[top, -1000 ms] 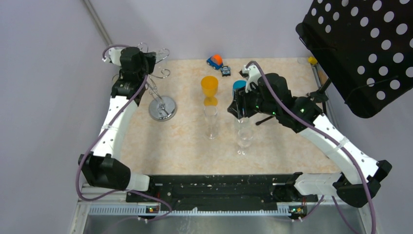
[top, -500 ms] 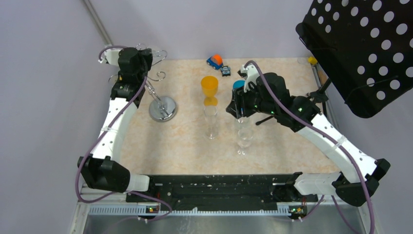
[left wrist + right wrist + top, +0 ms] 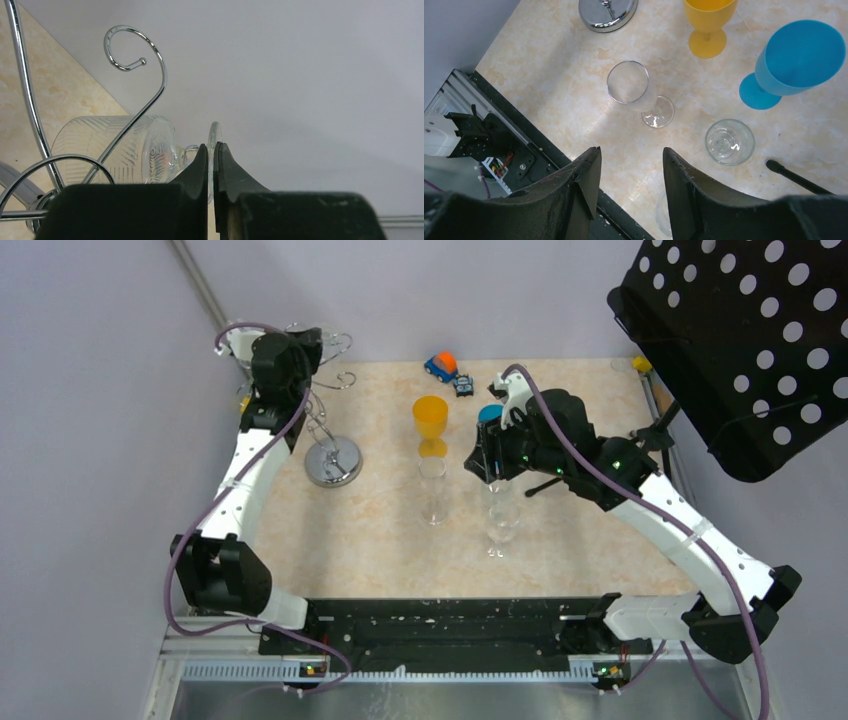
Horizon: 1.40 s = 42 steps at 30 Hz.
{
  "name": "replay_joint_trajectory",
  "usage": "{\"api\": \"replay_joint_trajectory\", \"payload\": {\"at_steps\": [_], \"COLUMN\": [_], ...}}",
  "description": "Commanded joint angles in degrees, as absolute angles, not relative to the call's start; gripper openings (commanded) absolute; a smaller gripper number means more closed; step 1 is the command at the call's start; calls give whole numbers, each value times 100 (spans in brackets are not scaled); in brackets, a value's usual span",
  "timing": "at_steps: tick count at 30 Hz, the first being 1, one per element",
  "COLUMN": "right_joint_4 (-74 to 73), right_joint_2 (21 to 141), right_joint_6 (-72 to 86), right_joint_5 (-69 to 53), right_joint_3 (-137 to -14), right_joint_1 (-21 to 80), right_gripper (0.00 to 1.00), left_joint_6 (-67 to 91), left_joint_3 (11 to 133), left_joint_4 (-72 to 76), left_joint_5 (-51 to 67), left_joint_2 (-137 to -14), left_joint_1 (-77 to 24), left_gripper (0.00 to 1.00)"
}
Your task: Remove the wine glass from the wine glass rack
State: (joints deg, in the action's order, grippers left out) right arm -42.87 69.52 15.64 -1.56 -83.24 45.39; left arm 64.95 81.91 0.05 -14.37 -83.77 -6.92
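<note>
While the table (image 3: 380,530) is seen with the shiny wine glass rack (image 3: 333,461) at its far left, the wine glass (image 3: 115,150) is held sideways beside the rack's curly hooks. Its thin round foot is pinched tight by the left gripper (image 3: 211,148). The right gripper (image 3: 631,151) is held open above the table, with nothing in it
</note>
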Motion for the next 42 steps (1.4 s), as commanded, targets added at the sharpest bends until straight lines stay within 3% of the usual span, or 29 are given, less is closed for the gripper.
{"api": "replay_joint_trajectory", "payload": {"at_steps": [1, 10, 18, 31, 42], "right_joint_4": [-4165, -4118, -4118, -4157, -4157], "right_joint_2": [6812, 6845, 6870, 6756, 6665], "right_joint_6": [1524, 1495, 1505, 1541, 1581], "right_joint_5": [-89, -44, -20, -18, -18], "right_joint_3": [-8411, -8402, -8438, -8382, -8314], "right_joint_1": [4570, 4574, 4574, 4574, 4572], "right_gripper": [50, 50, 50, 50, 50], "left_joint_6": [6363, 6155, 5797, 4827, 6339], "left_joint_3": [8371, 8417, 9217, 9687, 9301], "left_joint_4": [1527, 868, -305, -533, -173], "left_joint_5": [-1135, -2333, -3075, -3313, -3295], "left_joint_2": [-8304, -8201, -8504, -8850, -8647], "left_joint_1": [-694, -910, -1174, -1196, -1068], "left_gripper": [0, 0, 0, 0, 0]}}
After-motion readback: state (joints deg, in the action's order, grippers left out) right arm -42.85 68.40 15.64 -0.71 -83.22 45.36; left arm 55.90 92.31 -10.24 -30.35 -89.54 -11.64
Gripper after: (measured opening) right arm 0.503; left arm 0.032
